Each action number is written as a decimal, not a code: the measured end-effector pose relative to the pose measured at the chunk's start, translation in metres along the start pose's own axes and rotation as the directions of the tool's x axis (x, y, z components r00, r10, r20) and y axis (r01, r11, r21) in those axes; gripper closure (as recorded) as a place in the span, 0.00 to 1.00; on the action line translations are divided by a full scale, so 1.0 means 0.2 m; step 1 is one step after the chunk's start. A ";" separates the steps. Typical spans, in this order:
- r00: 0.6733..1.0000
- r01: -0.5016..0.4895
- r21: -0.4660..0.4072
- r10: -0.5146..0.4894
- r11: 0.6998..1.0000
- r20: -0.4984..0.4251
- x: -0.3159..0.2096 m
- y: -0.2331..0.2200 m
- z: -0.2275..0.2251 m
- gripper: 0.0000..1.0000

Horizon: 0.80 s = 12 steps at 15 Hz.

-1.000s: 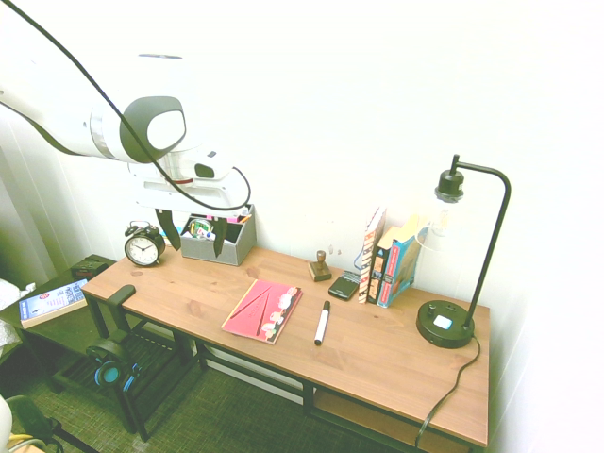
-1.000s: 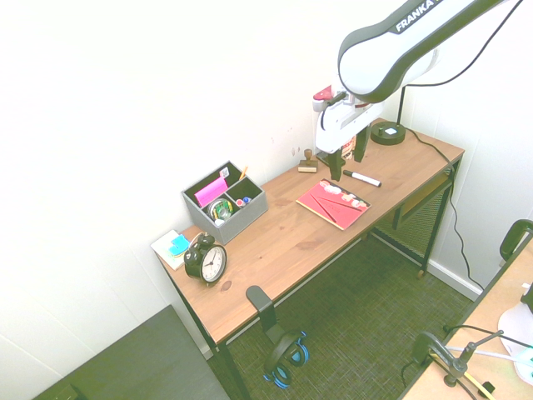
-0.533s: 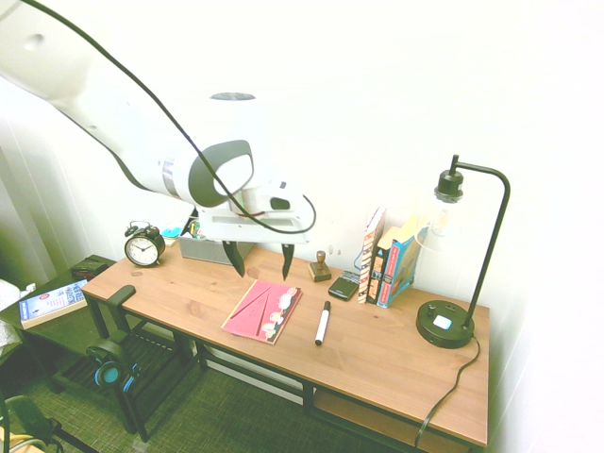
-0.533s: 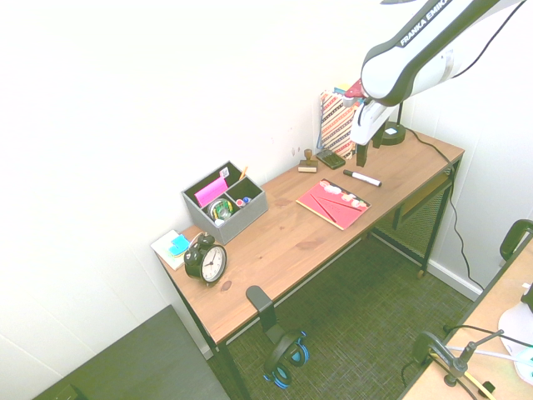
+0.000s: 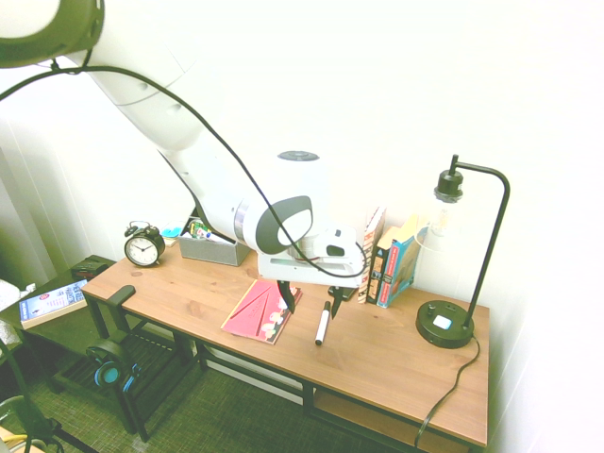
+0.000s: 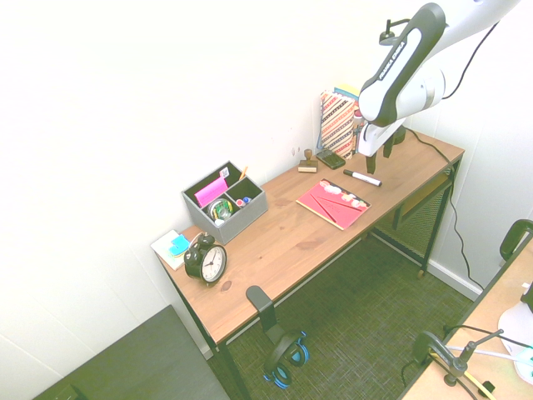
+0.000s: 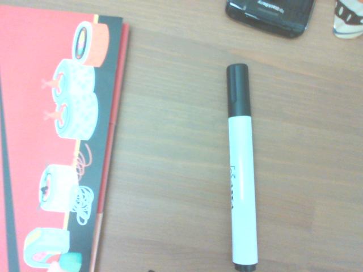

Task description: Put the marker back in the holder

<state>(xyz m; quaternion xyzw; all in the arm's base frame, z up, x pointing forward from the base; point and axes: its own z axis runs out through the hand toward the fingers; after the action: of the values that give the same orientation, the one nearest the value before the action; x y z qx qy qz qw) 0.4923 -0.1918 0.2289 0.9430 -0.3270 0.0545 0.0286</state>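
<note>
The marker (image 5: 322, 326) is a slim white pen with a black cap, lying flat on the wooden desk (image 5: 396, 363) right of a red booklet. It also shows in the second exterior view as the marker (image 6: 362, 177), and close up in the wrist view as the marker (image 7: 241, 170). My gripper (image 5: 310, 302) hangs just above it, open, its dark fingers apart and holding nothing. From the other side the gripper (image 6: 379, 157) stands over the marker's far end. The grey holder (image 6: 225, 202) stands at the desk's back left, partly hidden by the arm as the holder (image 5: 212, 248).
A red sushi-print booklet (image 5: 260, 311) lies beside the marker. A black alarm clock (image 5: 143, 245) stands left of the holder. A wooden stamp (image 6: 308, 161), a black phone (image 6: 331, 158), upright books (image 5: 392, 260) and a black desk lamp (image 5: 453, 321) line the back right.
The arm has swung from the holder's side across the desk to the right and come down over the marker. The gripper has stayed open.
</note>
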 end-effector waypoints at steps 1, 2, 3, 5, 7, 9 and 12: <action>1.000 -0.004 -0.003 0.004 1.000 0.006 0.01 0.01 0.04 1.00; 1.000 -0.011 -0.006 0.011 1.000 0.007 0.01 0.02 0.08 1.00; 1.000 -0.018 -0.009 0.018 1.000 0.013 0.01 0.02 0.13 1.00; 0.999 -0.027 -0.013 0.028 1.000 0.019 0.03 0.02 0.19 1.00; 0.999 -0.035 -0.010 0.035 0.999 0.021 0.06 0.02 0.23 1.00; 0.999 -0.034 -0.014 0.034 0.999 0.026 0.07 0.01 0.26 1.00; 0.999 -0.024 -0.015 0.024 1.000 0.029 0.07 0.01 0.30 1.00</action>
<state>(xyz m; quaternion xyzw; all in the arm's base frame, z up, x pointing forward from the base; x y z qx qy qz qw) 0.5073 -0.2068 0.1705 0.9395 -0.3390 0.0387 0.0302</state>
